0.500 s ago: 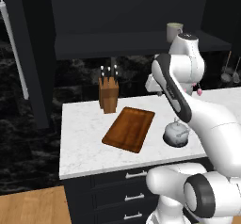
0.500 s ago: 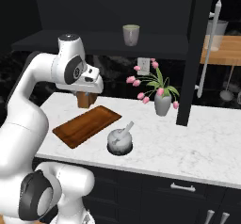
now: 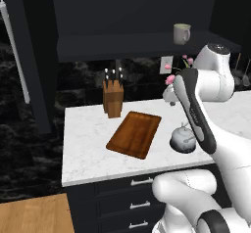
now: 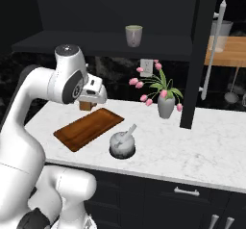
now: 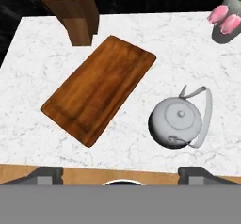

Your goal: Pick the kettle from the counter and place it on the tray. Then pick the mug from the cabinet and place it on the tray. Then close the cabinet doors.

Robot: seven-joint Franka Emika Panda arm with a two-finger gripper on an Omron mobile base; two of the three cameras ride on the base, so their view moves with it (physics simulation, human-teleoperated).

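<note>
One kettle (image 5: 176, 122) sat on the counter (image 5: 141, 25) beside the tray (image 5: 99, 88). One mug (image 4: 134, 35) stood in the cabinet (image 4: 110, 47). Gripper (image 5: 121, 175) hovered above, jaws apart.

The arm (image 3: 206, 129) is showing glossy white, rounded shells rising through the lower right of the left base view, with a dark grey band running along one link and a dark ring at the joint near the bottom edge. In the right base view, at upper left, a grey cap is topping the white domed joint, and a dark round disc is sitting on its side.
</note>
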